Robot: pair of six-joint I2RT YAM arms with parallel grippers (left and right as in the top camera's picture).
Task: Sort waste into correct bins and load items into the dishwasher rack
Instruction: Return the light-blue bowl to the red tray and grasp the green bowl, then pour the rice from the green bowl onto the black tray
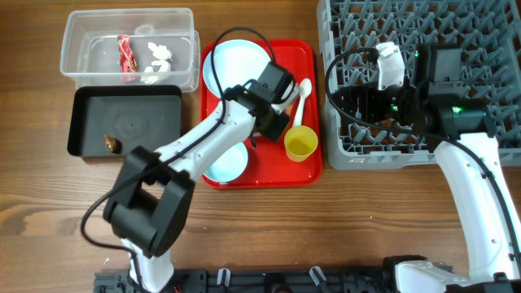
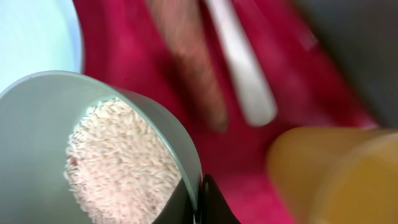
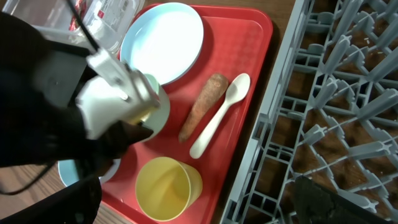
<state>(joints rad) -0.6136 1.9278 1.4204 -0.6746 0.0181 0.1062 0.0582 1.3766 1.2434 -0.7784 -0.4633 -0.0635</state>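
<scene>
A brown wooden bench (image 1: 342,220) with visible grain lies evenly lit; a black rail (image 1: 269,281) lines its 6 o'clock edge.

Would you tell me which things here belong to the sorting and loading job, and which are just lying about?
Job: clear tub, black tray, red wrapper, tissue, brown scrap, carrot, rice in pale green bowl, plate, light-blue bowl, yellow cup, white spoon, dishwasher rack.
Just there: red tray, wooden table.

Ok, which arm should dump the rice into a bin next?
Left. The left gripper has its jaws on the rim of the bowl of rice, and the clear tub and black tray lie on its side. The right gripper hangs over the rack.
</scene>
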